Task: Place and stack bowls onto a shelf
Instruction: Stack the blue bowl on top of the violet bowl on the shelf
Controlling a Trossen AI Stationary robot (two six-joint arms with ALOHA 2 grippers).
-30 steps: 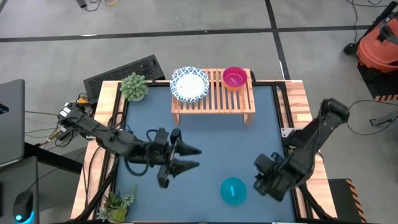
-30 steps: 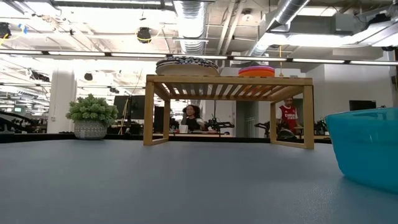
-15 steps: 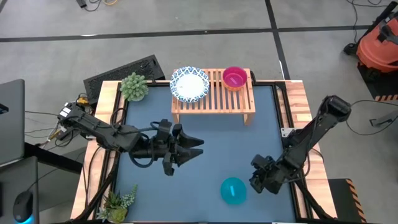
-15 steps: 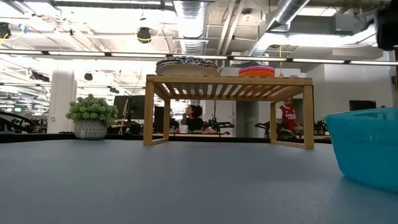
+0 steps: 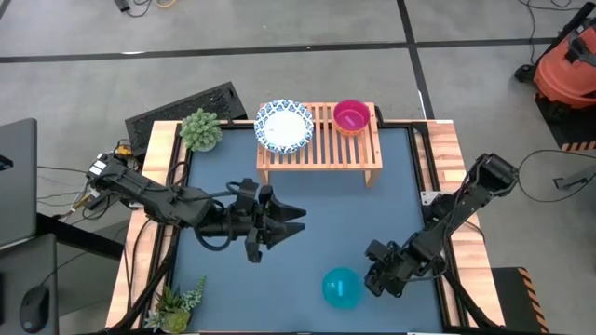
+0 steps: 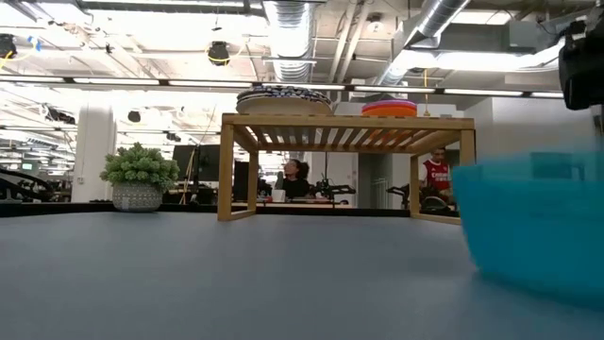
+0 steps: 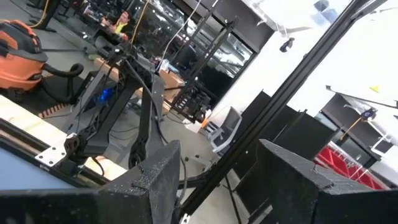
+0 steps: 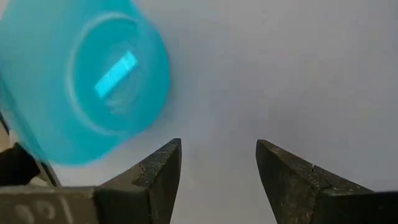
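Observation:
A teal bowl [image 5: 341,288] stands upright on the dark blue tabletop near its front edge; it shows blurred in the right wrist view [image 8: 87,81] and the low view [image 6: 533,222]. My right gripper [image 5: 372,277] is open and slants down, close to the table, just right of the bowl. My left gripper [image 5: 296,221] is open and holds nothing; it hangs level above the table's middle left. On the wooden shelf [image 5: 319,149] at the far side rest a white bowl with a blue patterned rim [image 5: 284,126] and a stack of coloured bowls with a purple bowl [image 5: 351,115] on top. My right gripper has one finger [image 8: 163,163] close beside the teal bowl's right rim [image 8: 158,118]. The fingers slant down from the table's right. The bowl's base stays on the table. Whether the finger touches the rim I cannot tell.
Potted plants stand at the far left corner [image 5: 200,128] and the near left corner [image 5: 177,305]. A large black box-like object lies beyond the far left edge. The shelf's legs [image 6: 226,175] stand on the tabletop, with room beneath and open tabletop in front. People sit in the room beyond.
My right gripper has sunk toward the table and gone toward the left edge, up to the teal bowl. The bowl has slid a little along the table toward the left edge and stays upright. My left gripper has rolled a little.

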